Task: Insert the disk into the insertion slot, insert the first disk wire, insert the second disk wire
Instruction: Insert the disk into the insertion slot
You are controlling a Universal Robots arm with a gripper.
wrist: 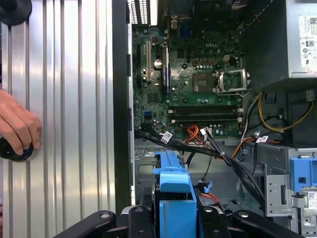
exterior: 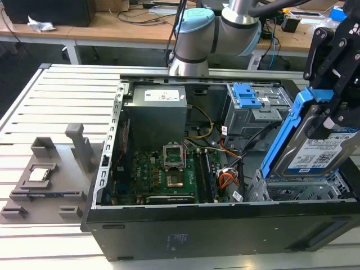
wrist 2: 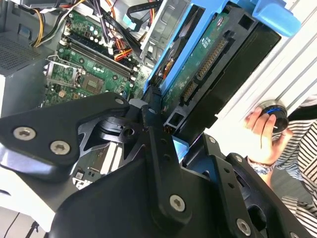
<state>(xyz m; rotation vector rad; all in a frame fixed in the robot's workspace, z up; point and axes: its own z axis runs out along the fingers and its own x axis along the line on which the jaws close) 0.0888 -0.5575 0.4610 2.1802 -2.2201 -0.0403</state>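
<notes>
In the exterior view my black gripper (exterior: 331, 109) is shut on the disk (exterior: 322, 151), a silver drive with a white-and-blue label in a bright blue carrier. The disk hangs steeply tilted, its low edge just above the insertion slot (exterior: 298, 190), a low grey perforated bay at the case's near corner on the exterior view's right. The second wrist view shows the fingers (wrist 2: 157, 130) clamping the carrier beside the drive's green board (wrist 2: 198, 67). In the first wrist view the blue carrier (wrist: 173, 196) sits between the fingers. Black and orange cables (exterior: 229, 179) lie beside the bay; I cannot tell which are the disk wires.
The open computer case (exterior: 169, 239) stands on a slatted metal table (exterior: 62, 101). A taller grey cage with a blue latch (exterior: 246, 97) sits behind the bay. A grey fixture (exterior: 42, 174) lies on the exterior view's left. A person's hand (wrist: 17, 126) rests on a black knob.
</notes>
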